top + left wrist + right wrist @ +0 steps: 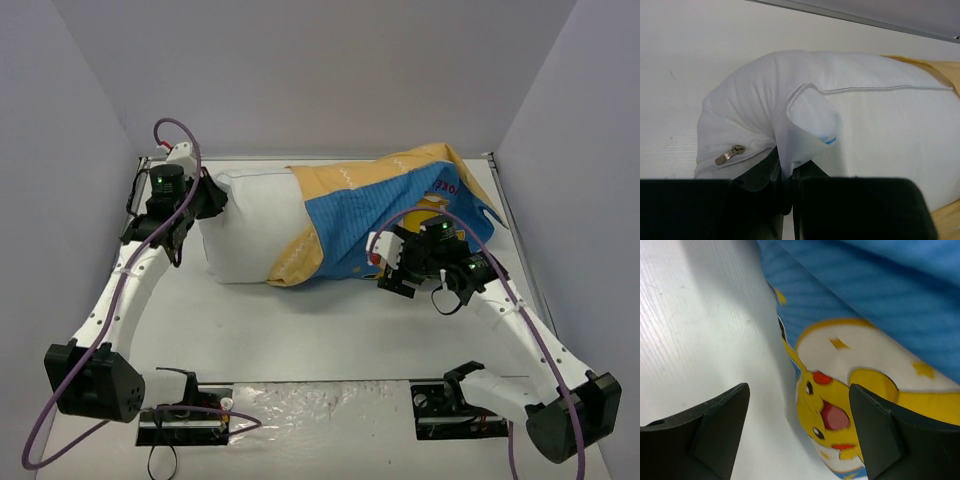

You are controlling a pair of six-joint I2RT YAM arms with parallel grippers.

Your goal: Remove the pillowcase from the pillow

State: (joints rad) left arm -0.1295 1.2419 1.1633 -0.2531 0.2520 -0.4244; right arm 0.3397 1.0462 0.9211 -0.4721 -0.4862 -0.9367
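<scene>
The white pillow [250, 225] lies across the back of the table, its left half bare. The blue-striped pillowcase [380, 215], with its mustard reverse turned out, covers the right half. My left gripper [212, 198] is shut on the pillow's left corner. In the left wrist view the pillow [880, 125] is pinched between the jaws of the left gripper [786, 175], near a blue tag [829, 139] and a zipper pull [730, 154]. My right gripper [385, 262] is open at the pillowcase's near edge. In the right wrist view the right gripper [799, 410] straddles the Pikachu print [830, 415], holding nothing.
Grey walls enclose the white table [300, 330] on the left, back and right. The pillow's far side lies close to the back wall. Both arm bases and their black mounts [185, 420] sit at the near edge.
</scene>
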